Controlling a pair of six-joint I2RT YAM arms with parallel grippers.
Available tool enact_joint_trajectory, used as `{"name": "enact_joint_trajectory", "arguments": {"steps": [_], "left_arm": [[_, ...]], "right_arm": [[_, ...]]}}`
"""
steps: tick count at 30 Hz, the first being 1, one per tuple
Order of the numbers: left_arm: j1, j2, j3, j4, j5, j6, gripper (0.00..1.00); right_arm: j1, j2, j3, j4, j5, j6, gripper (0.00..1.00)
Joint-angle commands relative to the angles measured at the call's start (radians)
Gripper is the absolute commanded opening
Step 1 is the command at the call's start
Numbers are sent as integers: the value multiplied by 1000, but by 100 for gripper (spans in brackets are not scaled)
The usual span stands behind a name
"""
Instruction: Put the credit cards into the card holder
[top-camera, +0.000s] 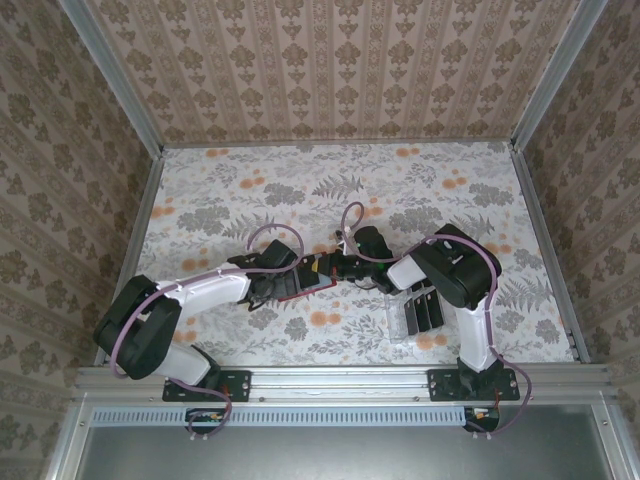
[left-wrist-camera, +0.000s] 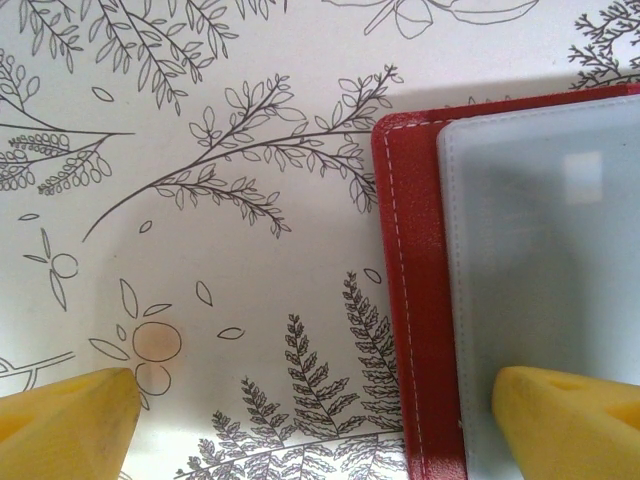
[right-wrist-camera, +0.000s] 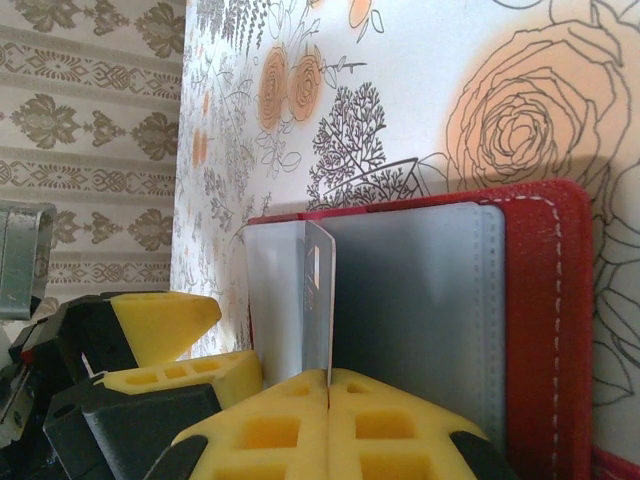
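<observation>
The red card holder (top-camera: 306, 289) lies open on the floral table between my two grippers. In the left wrist view its red stitched edge (left-wrist-camera: 412, 300) and clear inner sleeve (left-wrist-camera: 545, 250) show at the right. My left gripper (left-wrist-camera: 320, 425) is open and straddles that edge, with one yellow fingertip (left-wrist-camera: 565, 420) over the sleeve and the other over the table. My right gripper (right-wrist-camera: 328, 385) is shut on a credit card (right-wrist-camera: 320, 295). The card stands edge-on over the holder's sleeve (right-wrist-camera: 420, 310). More black credit cards (top-camera: 422, 308) stand in a clear tray.
The clear slotted tray (top-camera: 398, 328) sits close to the right arm's base. The left gripper's yellow fingers (right-wrist-camera: 165, 315) appear next to the holder in the right wrist view. Patterned walls close in the table on three sides.
</observation>
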Motion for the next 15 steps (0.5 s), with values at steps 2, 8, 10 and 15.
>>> {"name": "enact_joint_trajectory", "arguments": {"steps": [2, 8, 10, 15], "left_arm": [[4, 9, -33, -69, -16, -22, 100], [2, 9, -34, -69, -15, -21, 100], [3, 9, -34, -69, -16, -20, 100], [3, 9, -36, -66, -15, -22, 100]], "right_arm": [[-6, 42, 27, 4, 43, 9, 0], [-18, 49, 42, 13, 60, 17, 0], [-23, 50, 47, 13, 64, 17, 0], [-34, 53, 48, 19, 71, 17, 0]]}}
